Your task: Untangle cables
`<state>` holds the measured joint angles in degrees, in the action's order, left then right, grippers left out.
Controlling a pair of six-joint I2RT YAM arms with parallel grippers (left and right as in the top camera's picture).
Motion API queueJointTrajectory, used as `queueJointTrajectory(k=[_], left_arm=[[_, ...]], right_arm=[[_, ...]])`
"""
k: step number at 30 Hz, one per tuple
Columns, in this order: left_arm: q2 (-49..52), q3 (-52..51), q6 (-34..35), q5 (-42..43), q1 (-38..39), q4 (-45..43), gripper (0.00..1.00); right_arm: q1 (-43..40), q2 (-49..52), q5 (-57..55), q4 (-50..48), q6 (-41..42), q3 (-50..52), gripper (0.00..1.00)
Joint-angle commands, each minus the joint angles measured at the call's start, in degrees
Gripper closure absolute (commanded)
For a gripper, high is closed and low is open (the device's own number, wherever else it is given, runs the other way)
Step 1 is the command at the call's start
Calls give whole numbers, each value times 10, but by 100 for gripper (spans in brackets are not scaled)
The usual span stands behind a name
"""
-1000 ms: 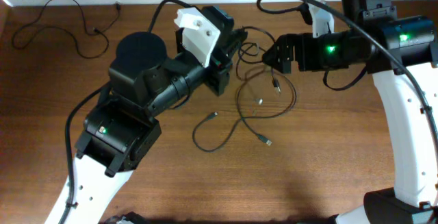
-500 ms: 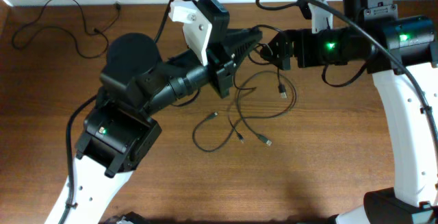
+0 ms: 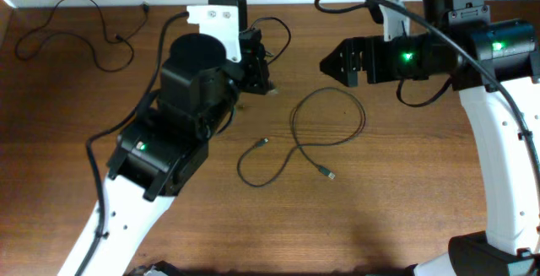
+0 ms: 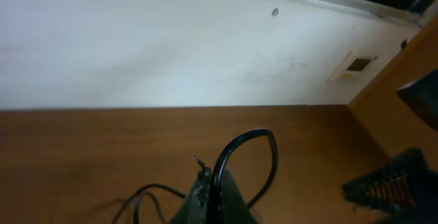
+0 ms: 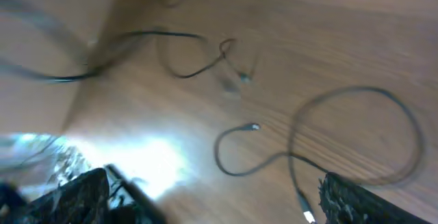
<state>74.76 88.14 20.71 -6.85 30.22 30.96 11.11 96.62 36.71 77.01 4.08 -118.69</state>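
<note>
My left gripper (image 3: 261, 77) stands above the table's back middle, shut on a thin black cable (image 3: 287, 31) that loops up past its tip. In the left wrist view that cable (image 4: 253, 133) arcs out of the closed jaws (image 4: 209, 183). A second cable (image 3: 294, 122) lies loose on the wood in a wide loop, with silvery plugs at both ends (image 3: 264, 142). My right gripper (image 3: 325, 61) hovers open to the right of the left gripper, nothing between its fingers. The right wrist view shows the loose cable (image 5: 356, 89) below that open gripper (image 5: 212, 193).
A third thin black cable (image 3: 63, 2) lies spread out at the back left corner. A white wall runs along the table's far edge (image 4: 205, 106). The left arm's body (image 3: 186, 82) covers the left middle of the table.
My left arm has swung back and left with its cable, drawing it out of the tangle between the grippers. The other cable has stayed where it lay on the table. The right gripper has barely moved.
</note>
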Motion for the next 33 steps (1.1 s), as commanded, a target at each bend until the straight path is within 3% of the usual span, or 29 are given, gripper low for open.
queueJointTrajectory(k=[1,3,14,20,22,24,29,33], left_arm=[[14,4,99,46,-1,1,100],[14,4,131,60,-1,1,100],[14,4,162,147,1,-5,100],[14,4,162,221,1,-25,100],[14,4,162,221,1,-29,100],[14,4,162,221,1,-33,100],[7,4,162,221,1,-35,100],[-10,4,162,221,1,-44,100]], right_arm=[[-3,3,79,-21,-36,4,2],[-2,3,79,-29,-37,4,2],[-2,3,76,-88,14,4,2],[-2,3,-1,-87,72,4,1],[-2,3,-4,-84,72,4,6],[-2,3,-24,-79,80,4,16],[-2,3,-176,-52,136,4,44],[-3,3,-260,-33,161,4,56]])
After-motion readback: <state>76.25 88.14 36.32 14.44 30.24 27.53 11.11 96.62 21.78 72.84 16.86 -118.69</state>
